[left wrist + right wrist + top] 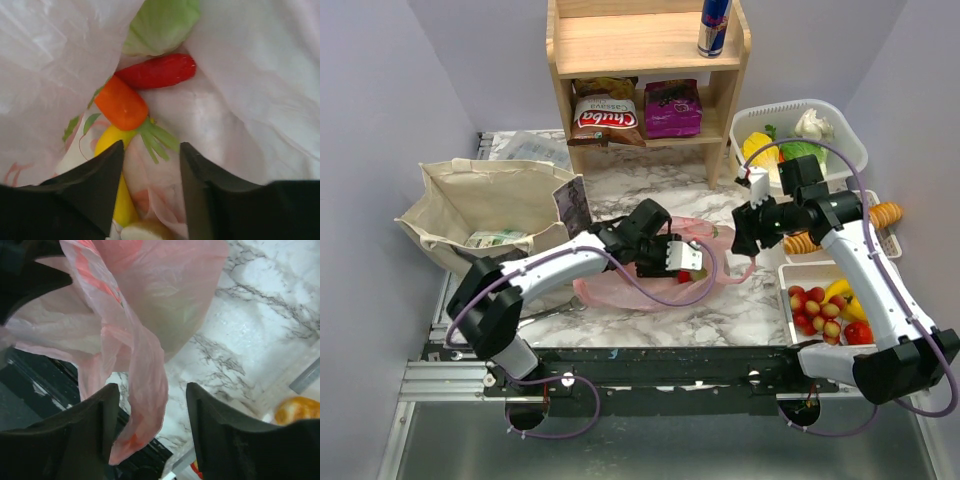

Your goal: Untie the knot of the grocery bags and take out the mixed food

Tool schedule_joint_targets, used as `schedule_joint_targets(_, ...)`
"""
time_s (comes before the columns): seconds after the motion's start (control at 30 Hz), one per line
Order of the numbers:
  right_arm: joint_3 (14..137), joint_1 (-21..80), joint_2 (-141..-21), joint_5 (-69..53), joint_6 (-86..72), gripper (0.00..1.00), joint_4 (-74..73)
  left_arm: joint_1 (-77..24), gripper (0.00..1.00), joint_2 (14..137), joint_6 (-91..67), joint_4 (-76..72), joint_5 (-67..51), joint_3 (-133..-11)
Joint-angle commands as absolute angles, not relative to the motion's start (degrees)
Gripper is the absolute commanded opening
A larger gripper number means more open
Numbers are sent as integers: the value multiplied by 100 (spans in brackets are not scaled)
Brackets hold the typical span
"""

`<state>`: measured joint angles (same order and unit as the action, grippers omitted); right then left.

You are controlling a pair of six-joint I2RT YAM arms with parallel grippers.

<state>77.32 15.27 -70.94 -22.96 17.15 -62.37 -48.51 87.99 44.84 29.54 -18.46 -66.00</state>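
The pink bag (650,292) is laid mid-way along the worktop (750,312), with carrot (121,102), red pepper (157,71) and banana (116,172) inside. The left gripper (150,150) is held spread over them; the right gripper (152,387) is spread around the bag's handle (145,365).

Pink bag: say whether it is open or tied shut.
Open: the pink bag gapes, with carrot, red pepper and banana visible inside from the left wrist view.

The bag (620,295) at the centre of the top view is translucent pink with red print, on a table (750,310) of white marble veined grey, and the tote (470,195) at left is plain beige. In the left wrist view an orange carrot (121,102) with green leaves lies mid-frame, a red pepper (159,71) above it, a pale green fruit (160,25) at the top and a yellow banana (116,145) lower left, beside the black left end effector (151,146).
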Motion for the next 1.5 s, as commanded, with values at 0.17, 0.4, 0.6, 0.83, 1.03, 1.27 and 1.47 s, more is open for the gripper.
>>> schedule_joint_targets(0.17,7356,1502,-7323,-1956,1459,1,-5127,-4830,69,10263,2962,2160,-804,-7624)
schedule_joint_targets(0.4,7287,1502,-7231,-2127,1179,1,-4827,-4800,69,11020,2405,2110,-519,-7732)
schedule_joint_targets(0.6,7137,1497,-7246,-1806,1223,1,-4700,-4792,49,11239,2046,2018,-691,-7408)
schedule_joint_targets(0.83,7101,1494,-7295,-1473,1323,1,-4633,-4825,4,9691,2060,2071,-1087,-6750)
schedule_joint_targets(1.03,7194,1494,-7267,-1212,1283,1,-4529,-4825,3,8857,2677,3929,-1876,-7098)
schedule_joint_targets(1.27,7257,1493,-7138,-1074,1188,1,-4491,-4834,3,8196,4113,5493,-2325,-7311)
schedule_joint_targets(1.47,7493,1494,-6996,-1624,1153,34,-4696,-4658,3,7654,3770,5046,-3012,-7436)
